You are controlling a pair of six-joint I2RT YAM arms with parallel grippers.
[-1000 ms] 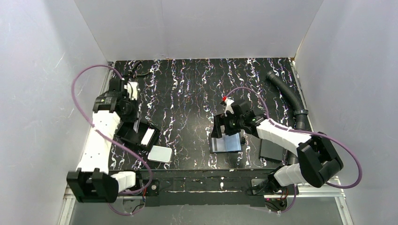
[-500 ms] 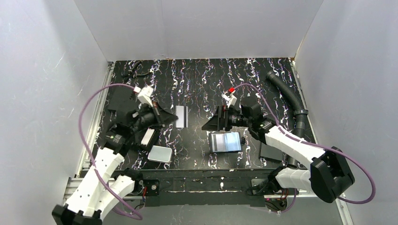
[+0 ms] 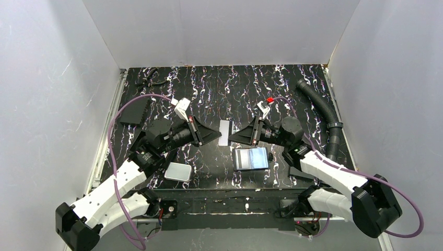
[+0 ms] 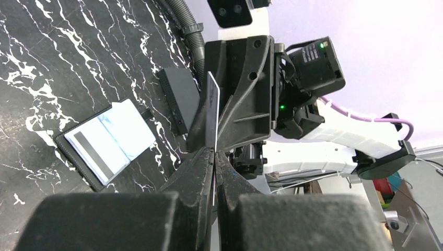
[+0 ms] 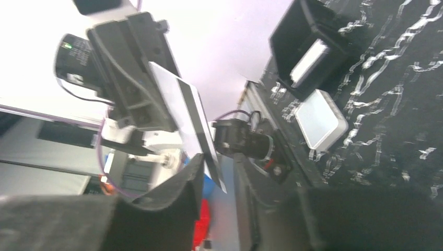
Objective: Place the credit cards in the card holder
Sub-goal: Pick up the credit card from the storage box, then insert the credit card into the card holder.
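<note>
One credit card (image 3: 224,133) is held up on edge in the air over the middle of the table. My left gripper (image 3: 216,136) is shut on its near edge, and in the left wrist view the card (image 4: 211,112) rises from the pinched fingertips of that gripper (image 4: 214,152). My right gripper (image 3: 233,137) faces it from the right. Its jaws stand apart around the card's other end (image 5: 190,123), with a gap on one side of the right gripper (image 5: 217,162). The card holder (image 3: 252,158) lies open on the table below, a light card showing in its pocket (image 4: 107,141).
A white rounded slab (image 3: 178,171) lies near the front left, beside a black open box (image 5: 313,52) with a white piece in it. Black plates lie at the back left (image 3: 133,111) and front right (image 3: 300,167). A ribbed black hose (image 3: 321,107) runs along the right edge.
My left arm swung from the left side to the middle, carrying the card. My right gripper rose off the card holder, turned toward the left gripper, and its jaws narrowed around the card.
</note>
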